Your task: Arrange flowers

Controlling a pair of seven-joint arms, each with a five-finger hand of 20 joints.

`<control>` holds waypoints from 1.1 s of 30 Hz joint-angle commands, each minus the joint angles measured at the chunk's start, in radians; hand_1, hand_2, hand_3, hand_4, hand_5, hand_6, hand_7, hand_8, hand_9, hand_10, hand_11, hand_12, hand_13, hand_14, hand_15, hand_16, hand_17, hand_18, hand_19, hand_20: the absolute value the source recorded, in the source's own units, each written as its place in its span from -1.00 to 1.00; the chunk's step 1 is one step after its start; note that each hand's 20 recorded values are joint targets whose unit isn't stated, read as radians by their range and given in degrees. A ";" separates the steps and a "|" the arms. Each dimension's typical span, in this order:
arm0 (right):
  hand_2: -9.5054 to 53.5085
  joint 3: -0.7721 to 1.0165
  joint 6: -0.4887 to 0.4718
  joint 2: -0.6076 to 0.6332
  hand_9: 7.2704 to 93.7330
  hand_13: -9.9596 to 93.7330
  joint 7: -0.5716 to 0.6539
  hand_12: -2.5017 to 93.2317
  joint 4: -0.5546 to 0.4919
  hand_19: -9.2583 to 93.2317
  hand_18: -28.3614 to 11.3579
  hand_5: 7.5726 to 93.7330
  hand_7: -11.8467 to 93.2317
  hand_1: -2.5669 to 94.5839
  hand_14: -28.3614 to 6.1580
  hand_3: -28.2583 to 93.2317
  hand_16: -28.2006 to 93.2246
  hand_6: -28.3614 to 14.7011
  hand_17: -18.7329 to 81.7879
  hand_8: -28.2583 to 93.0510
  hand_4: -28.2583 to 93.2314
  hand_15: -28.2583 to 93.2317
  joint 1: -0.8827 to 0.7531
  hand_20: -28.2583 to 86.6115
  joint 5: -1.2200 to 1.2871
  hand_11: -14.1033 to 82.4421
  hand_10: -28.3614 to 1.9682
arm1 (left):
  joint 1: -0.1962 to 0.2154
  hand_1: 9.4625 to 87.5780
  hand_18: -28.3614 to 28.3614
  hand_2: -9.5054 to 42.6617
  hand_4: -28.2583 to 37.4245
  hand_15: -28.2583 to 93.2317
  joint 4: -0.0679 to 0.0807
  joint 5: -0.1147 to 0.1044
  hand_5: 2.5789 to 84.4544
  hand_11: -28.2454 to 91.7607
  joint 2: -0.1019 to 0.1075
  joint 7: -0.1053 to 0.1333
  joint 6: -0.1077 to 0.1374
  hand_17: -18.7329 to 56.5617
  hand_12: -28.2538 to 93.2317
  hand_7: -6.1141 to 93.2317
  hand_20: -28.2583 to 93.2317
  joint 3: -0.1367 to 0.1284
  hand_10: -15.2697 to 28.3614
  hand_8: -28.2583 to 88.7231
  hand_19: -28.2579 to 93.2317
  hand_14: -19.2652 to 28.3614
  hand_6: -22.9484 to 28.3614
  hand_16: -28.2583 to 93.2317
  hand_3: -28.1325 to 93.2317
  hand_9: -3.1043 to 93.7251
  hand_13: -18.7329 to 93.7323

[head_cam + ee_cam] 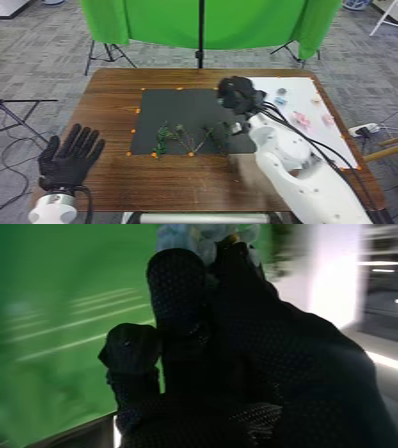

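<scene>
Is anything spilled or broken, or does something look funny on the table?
No, nothing stands out. The green leafy stems lie on the dark sheet, small pink flowers lie on the white sheet, and the robot's black-gloved right hand pinches a pale blue flower.

At the mat's (pixel 182 107) far right corner, the right hand (pixel 238 94) is blurred; its arm (pixel 306 175) hides part of the mat's right edge. In the right wrist view, a pale bloom (pixel 190 238) is cut off by the picture's edge.

Dark mat (pixel 182 107), white sheet (pixel 298 86) on wooden table (pixel 178 187)
</scene>
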 commanded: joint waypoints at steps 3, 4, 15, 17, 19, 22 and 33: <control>-1.00 -0.209 -0.062 -0.289 0.70 0.53 -0.243 -0.09 0.150 1.00 -0.64 0.38 -0.15 0.41 0.22 0.63 0.17 0.27 0.09 -0.63 -1.00 0.31 0.111 0.43 -0.149 -0.38 0.21 | -0.035 -0.53 0.47 -0.17 -1.00 0.01 0.016 0.057 0.05 -0.21 0.047 0.037 -0.009 -0.73 -0.37 -0.67 -0.36 0.039 0.42 -0.66 0.02 0.50 0.29 -0.65 0.75 -0.13 -0.19; -1.00 -0.233 -0.066 -0.301 0.70 0.52 -0.234 -0.10 0.157 0.99 -0.64 0.37 -0.14 0.41 0.22 0.62 0.18 0.27 0.09 -0.63 -1.00 0.31 0.114 0.43 -0.156 -0.39 0.21 | -0.035 -0.53 0.47 -0.17 -1.00 0.01 0.012 0.065 0.05 -0.21 0.051 0.032 -0.012 -0.73 -0.37 -0.67 -0.36 0.038 0.42 -0.67 0.02 0.50 0.29 -0.65 0.75 -0.14 -0.19; -1.00 -0.194 -0.106 -0.463 0.65 0.48 -0.409 -0.13 0.378 0.95 -0.65 0.32 -0.12 0.35 0.19 0.63 0.16 0.27 0.07 -0.65 -1.00 0.31 0.106 0.41 -0.443 -0.41 0.17 | -0.102 -0.53 0.47 -0.17 -1.00 0.00 0.031 0.064 0.04 -0.21 0.084 0.001 0.005 -0.73 -0.37 -0.67 -0.36 0.067 0.42 -0.66 0.02 0.50 0.29 -0.65 0.75 -0.14 -0.19; -1.00 -0.185 -0.111 -0.469 0.64 0.46 -0.396 -0.13 0.392 0.95 -0.65 0.32 -0.12 0.34 0.19 0.63 0.15 0.26 0.07 -0.66 -1.00 0.31 0.107 0.41 -0.466 -0.41 0.17 | -0.110 -0.53 0.47 -0.18 -1.00 0.00 0.033 0.064 0.04 -0.21 0.085 -0.002 0.006 -0.73 -0.37 -0.67 -0.36 0.068 0.42 -0.66 0.02 0.50 0.29 -0.65 0.75 -0.14 -0.19; -1.00 -0.176 -0.131 -0.475 0.60 0.44 -0.388 -0.15 0.401 0.94 -0.64 0.30 -0.14 0.32 0.21 0.65 0.14 0.28 0.06 -0.70 -1.00 0.32 0.103 0.40 -0.481 -0.41 0.18 | -0.109 -0.53 0.47 -0.18 -1.00 0.00 0.034 0.063 0.04 -0.21 0.085 0.003 0.006 -0.73 -0.37 -0.67 -0.36 0.064 0.42 -0.66 0.02 0.50 0.29 -0.65 0.75 -0.14 -0.19; -1.00 -0.177 -0.138 -0.466 0.56 0.40 -0.371 -0.19 0.404 0.93 -0.63 0.28 -0.16 0.31 0.21 0.66 0.12 0.31 0.04 -0.84 -1.00 0.33 0.101 0.39 -0.502 -0.44 0.19 | -0.106 -0.53 0.47 -0.18 -1.00 0.00 0.035 0.062 0.05 -0.21 0.082 0.006 -0.002 -0.73 -0.37 -0.67 -0.36 0.062 0.42 -0.66 0.02 0.50 0.30 -0.65 0.75 -0.14 -0.19; -1.00 -0.212 -0.190 -0.417 0.32 0.31 -0.284 -0.55 0.353 0.91 -0.65 0.23 -0.21 0.29 0.18 0.67 0.09 0.30 0.01 -0.86 -1.00 0.38 0.104 0.38 -0.476 -0.14 0.05 | -0.090 -0.53 0.47 -0.18 -1.00 0.01 0.031 0.052 0.04 -0.21 0.071 0.010 -0.003 -0.73 -0.37 -0.67 -0.36 0.055 0.42 -0.67 0.02 0.50 0.29 -0.65 0.75 -0.14 -0.19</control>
